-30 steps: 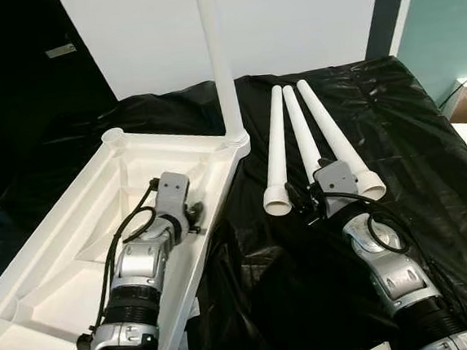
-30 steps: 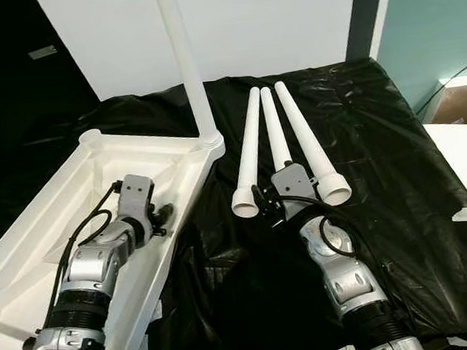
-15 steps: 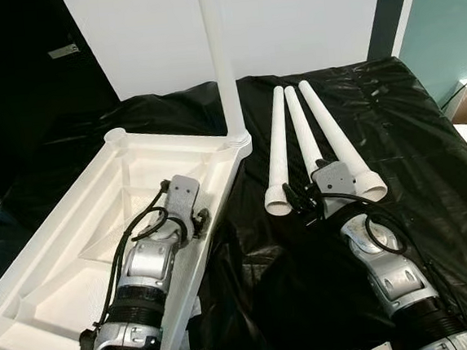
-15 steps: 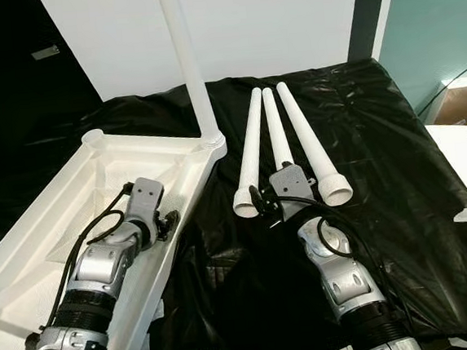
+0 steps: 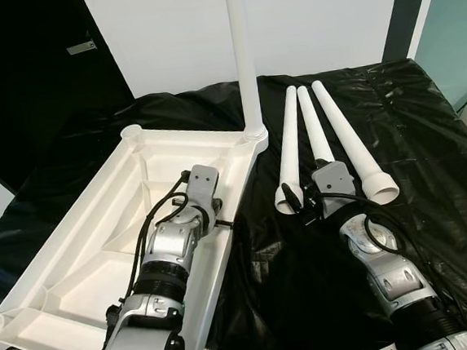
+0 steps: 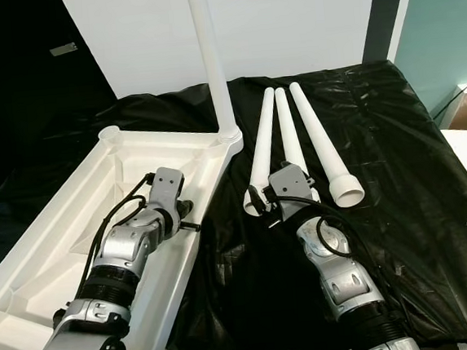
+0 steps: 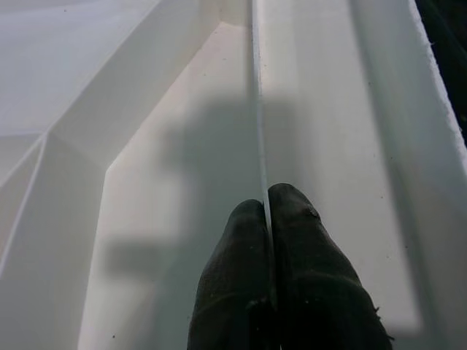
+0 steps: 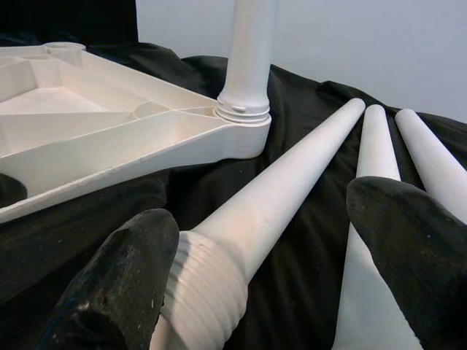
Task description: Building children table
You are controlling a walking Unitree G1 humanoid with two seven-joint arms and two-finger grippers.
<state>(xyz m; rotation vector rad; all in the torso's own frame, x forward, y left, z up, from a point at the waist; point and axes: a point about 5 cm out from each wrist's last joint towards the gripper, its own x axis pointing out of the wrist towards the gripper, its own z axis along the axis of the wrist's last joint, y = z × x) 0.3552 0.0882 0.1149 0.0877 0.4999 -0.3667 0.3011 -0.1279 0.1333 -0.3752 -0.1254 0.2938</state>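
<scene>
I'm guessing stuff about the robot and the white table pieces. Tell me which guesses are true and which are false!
1. One table leg already stands up in a corner of the upside-down tabletop. True.
2. Five loose legs lie on the black sheet. False: three loose legs lie side by side on the black sheet.
3. The left gripper has its fingers pressed together on a thin rib inside the tabletop. True.
4. The right gripper is shut tight. False: its fingers are spread apart, with the threaded end of a loose leg between them.
5. The tabletop is red. False: it is white.
</scene>
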